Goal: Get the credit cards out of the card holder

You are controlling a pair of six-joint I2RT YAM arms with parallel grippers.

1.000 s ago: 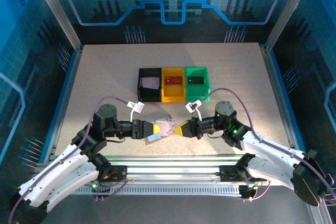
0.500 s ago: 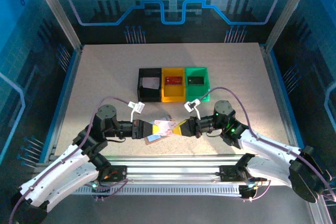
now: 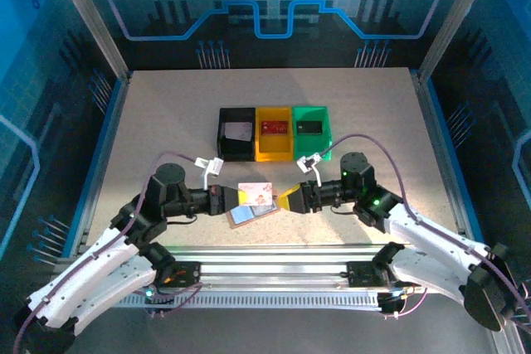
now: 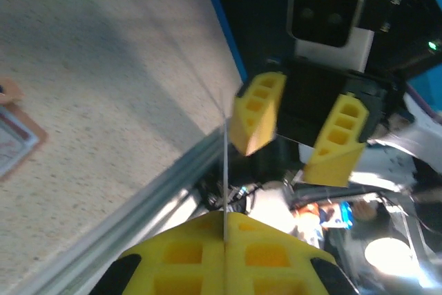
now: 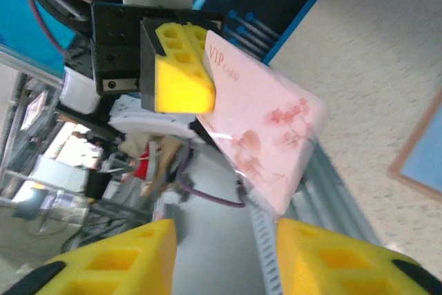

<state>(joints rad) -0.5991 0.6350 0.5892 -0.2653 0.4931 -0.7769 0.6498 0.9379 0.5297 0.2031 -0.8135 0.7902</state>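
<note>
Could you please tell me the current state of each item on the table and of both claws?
left claw, shut on the pink card.
right claw, open, holding nothing.
pink card, gripped, out of the card holder.
card holder, lying open on the table.
black bin, holds a whitish card.
yellow bin, holds a red card.
green bin, holds a black card.

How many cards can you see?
4: white card in black bin, red card in yellow bin, dark card in green bin, pink card in left gripper. Card holder may hide more.
</note>
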